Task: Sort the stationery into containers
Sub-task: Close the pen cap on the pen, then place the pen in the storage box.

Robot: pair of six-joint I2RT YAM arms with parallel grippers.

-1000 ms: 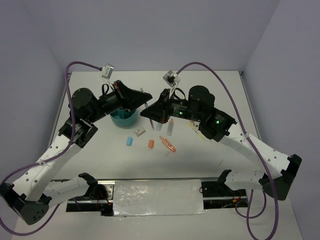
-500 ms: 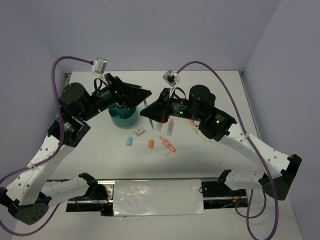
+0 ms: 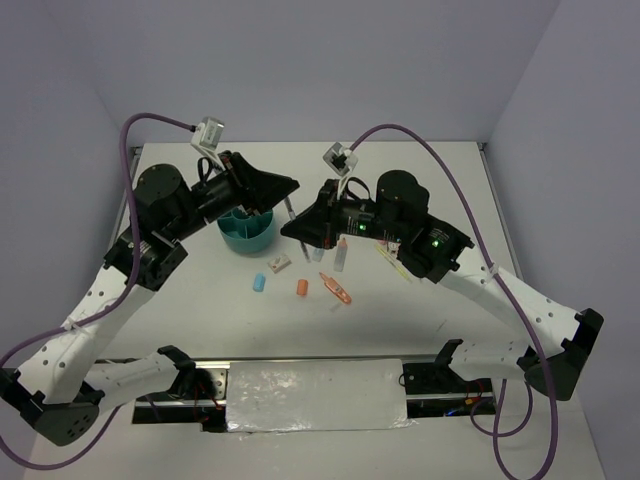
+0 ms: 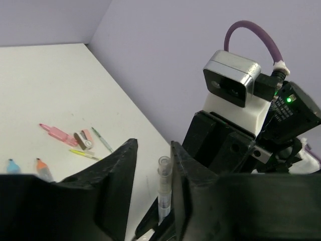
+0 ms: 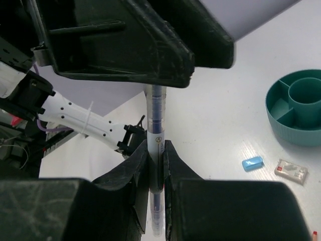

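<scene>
Pinching a clear pen (image 5: 157,113) with a blue core, the right gripper (image 5: 156,150) has both fingers pressed against the barrel, which stands upright between them. The pen's upper end rises into the left gripper (image 4: 153,150), whose fingers stand apart on either side of it. The pen sits close to one finger with a plain gap to the other, so that gripper is released, not grasping. From above, the two grippers meet in the air just right of the round teal organizer (image 3: 247,233), which rests on the white table (image 3: 450,200). On the table nearer the arms lie a whitish piece (image 3: 278,264), a blue eraser (image 3: 259,283), an orange eraser (image 3: 301,288) and a pink-orange marker (image 3: 336,288), all outside the organizer. Thin pens (image 3: 393,262) lie farther right, beside the right arm.
</scene>
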